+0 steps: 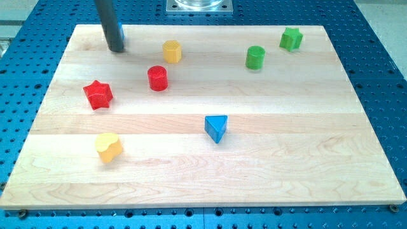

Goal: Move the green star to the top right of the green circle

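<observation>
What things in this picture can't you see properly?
- My tip: a small patch of blue shows behind it in the camera view; the rod hides what it is.
- The rod's upper part: cut off by the view's top.
- Metal plate at the view's top: cut off by the edge.

The rod (108, 22) ran off the view's top edge, so only its lower stretch above my tip (116, 49) showed. A sliver of blue (121, 33) peeked out just right of the rod, mostly hidden behind it, its shape impossible to tell. The metal plate (198, 6), well right of my tip, was also cropped by the top edge.
</observation>
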{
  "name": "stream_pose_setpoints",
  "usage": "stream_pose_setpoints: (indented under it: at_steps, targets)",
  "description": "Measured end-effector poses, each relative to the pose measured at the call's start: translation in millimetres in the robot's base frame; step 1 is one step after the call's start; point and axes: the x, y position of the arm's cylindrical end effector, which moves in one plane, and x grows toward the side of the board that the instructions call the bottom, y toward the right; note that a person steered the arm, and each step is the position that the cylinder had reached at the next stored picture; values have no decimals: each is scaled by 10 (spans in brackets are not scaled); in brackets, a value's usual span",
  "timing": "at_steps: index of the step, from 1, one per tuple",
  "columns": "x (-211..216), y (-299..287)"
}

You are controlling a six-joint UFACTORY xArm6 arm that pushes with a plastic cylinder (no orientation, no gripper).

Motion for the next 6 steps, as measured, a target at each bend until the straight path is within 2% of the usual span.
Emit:
stream_pose_setpoints:
  at_steps: [1, 2, 3, 6]
  targets:
    - [-389, 545]
    - [-698, 346]
    - [-700, 90]
    - [-641, 26]
